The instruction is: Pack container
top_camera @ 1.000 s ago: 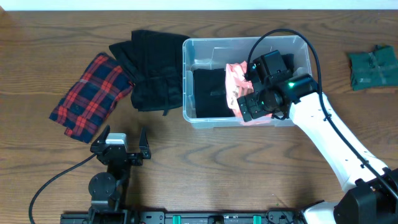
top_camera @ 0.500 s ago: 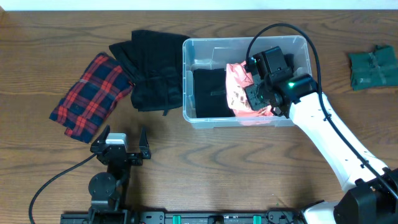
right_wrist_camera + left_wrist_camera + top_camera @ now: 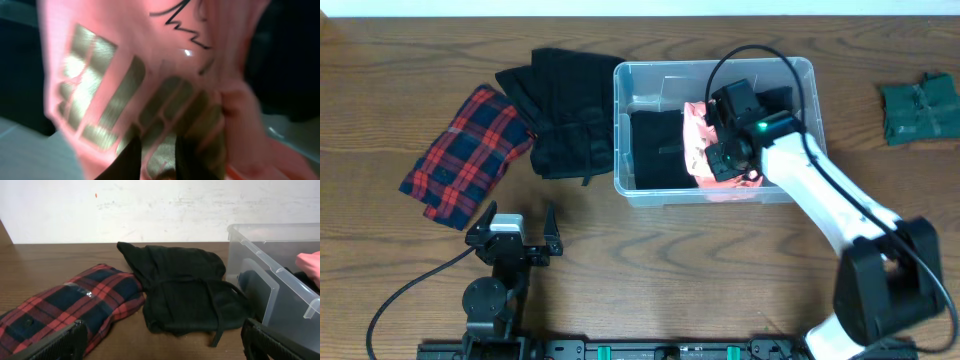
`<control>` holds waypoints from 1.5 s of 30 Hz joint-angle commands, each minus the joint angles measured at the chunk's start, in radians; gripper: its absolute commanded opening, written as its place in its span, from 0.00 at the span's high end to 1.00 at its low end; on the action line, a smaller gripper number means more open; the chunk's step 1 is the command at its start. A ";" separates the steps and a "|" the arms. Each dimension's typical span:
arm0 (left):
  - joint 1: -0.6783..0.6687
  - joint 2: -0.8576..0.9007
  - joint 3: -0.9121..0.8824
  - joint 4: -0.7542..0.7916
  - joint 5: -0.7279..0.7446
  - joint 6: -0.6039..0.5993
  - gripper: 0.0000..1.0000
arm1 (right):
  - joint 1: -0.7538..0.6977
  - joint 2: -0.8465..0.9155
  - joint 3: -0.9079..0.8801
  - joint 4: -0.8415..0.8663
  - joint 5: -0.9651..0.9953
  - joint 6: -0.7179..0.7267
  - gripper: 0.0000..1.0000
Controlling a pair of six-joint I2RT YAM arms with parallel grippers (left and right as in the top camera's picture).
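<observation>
Wooden table (image 3: pixel 720 260), container (image 3: pixel 620 130), plaid cloth (image 3: pixel 465 150), black garment (image 3: pixel 565 115)

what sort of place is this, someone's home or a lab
Likely a robotics lab bench, not a home: two robot arms at a wood table, a bare white wall, and clothes staged beside a clear container, the right gripper over a pink garment inside it.

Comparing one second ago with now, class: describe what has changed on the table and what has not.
The right hand, part open over the pink garment, moved left and slightly toward the far wall inside the container, and its arm swung in behind it. The left hand, plaid cloth, black garment and green cloth stayed put.
</observation>
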 commanded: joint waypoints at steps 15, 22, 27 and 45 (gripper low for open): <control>-0.003 0.001 -0.027 -0.016 0.004 -0.008 0.02 | 0.010 0.023 0.103 -0.017 -0.118 0.005 0.70; -0.003 0.001 -0.027 -0.016 0.004 -0.008 0.02 | 0.010 -0.108 0.147 0.032 -0.110 0.005 0.63; -0.003 0.001 -0.027 -0.016 0.004 -0.008 0.02 | 0.010 -0.079 0.130 0.087 -0.107 0.005 0.62; -0.003 0.001 -0.027 -0.016 0.004 -0.008 0.02 | 0.006 0.132 0.144 0.089 -0.156 0.004 0.41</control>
